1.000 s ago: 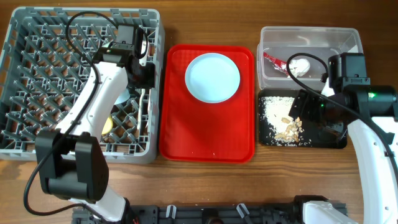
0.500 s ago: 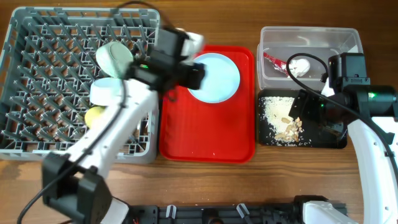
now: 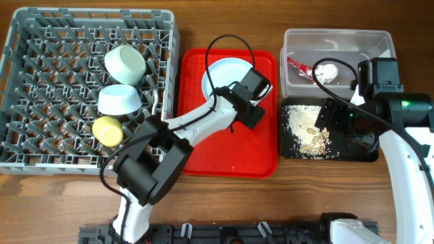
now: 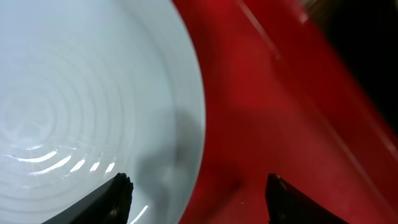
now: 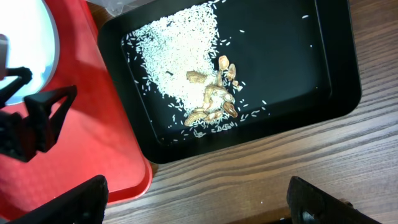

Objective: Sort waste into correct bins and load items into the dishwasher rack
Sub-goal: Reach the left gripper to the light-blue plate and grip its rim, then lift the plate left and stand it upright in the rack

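While the left gripper (image 4: 198, 183) hangs low over the red serving tray (image 3: 224, 149), its jaws stand apart and empty: one finger above the rim of the white plate (image 4: 74, 93), the other above bare red. Over on the other side, the right gripper (image 5: 196, 193) is spread wide, holding nothing, above the black tray (image 5: 298, 56), where rice (image 5: 174, 50) and brown scraps (image 5: 211, 93) lie. A green bowl, a light blue bowl and the yellow cup (image 3: 108, 130) sit in the grey rack (image 3: 41, 81). The red wrapper (image 3: 298, 66) and the tissue (image 3: 329, 70) lie in the clear tub (image 3: 339, 34).
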Tool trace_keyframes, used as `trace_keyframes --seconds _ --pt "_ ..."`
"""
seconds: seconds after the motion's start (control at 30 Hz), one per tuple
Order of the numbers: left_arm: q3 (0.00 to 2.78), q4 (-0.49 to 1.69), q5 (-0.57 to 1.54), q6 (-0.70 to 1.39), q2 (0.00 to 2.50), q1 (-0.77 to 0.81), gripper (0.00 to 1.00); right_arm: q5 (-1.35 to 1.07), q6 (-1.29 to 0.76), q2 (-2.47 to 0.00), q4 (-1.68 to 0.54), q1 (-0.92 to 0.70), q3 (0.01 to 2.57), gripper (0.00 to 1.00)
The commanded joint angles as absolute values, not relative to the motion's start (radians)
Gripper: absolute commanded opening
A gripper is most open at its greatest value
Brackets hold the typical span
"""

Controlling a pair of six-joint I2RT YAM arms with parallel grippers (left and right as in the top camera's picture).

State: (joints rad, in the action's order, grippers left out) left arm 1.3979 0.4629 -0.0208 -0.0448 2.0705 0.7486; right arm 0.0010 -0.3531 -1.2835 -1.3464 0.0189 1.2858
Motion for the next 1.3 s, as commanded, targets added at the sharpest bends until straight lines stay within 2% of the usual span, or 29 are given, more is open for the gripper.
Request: trace_keyframes --seconds 0.0,0.03,0.07,0.23,0.53,0.73,0.97,1.27 --pt "1.405 0.472 -0.054 -0.067 2.097 0.744 0.67 0.000 -0.343 -1.272 -1.348 0.021 1.305 0.93" --pt "1.405 0.480 -0.054 -0.067 2.097 0.743 0.65 0.000 -0.342 -1.272 -1.348 0.021 1.305 0.93" --pt "1.405 0.490 -0.054 -0.067 2.097 0.743 0.57 0.000 -0.343 -1.272 -1.348 0.021 1.305 0.93" --pt "1.405 0.575 -0.031 -0.044 2.097 0.744 0.32 0.000 -0.343 -1.272 -1.348 0.021 1.305 0.93" --pt "1.405 0.599 -0.031 -0.044 2.097 0.744 0.12 0.000 -0.342 -1.272 -1.350 0.021 1.305 0.93" --pt "1.405 0.599 -0.031 -0.044 2.097 0.744 0.04 0.000 -0.342 -1.272 -1.349 0.021 1.305 0.93" --pt "1.408 0.599 -0.031 -0.044 2.073 0.745 0.04 0.000 -0.341 -1.272 -1.349 0.021 1.305 0.93" --pt "1.416 0.604 -0.031 -0.044 1.758 0.752 0.04 0.000 -0.341 -1.272 -1.348 0.021 1.305 0.93"
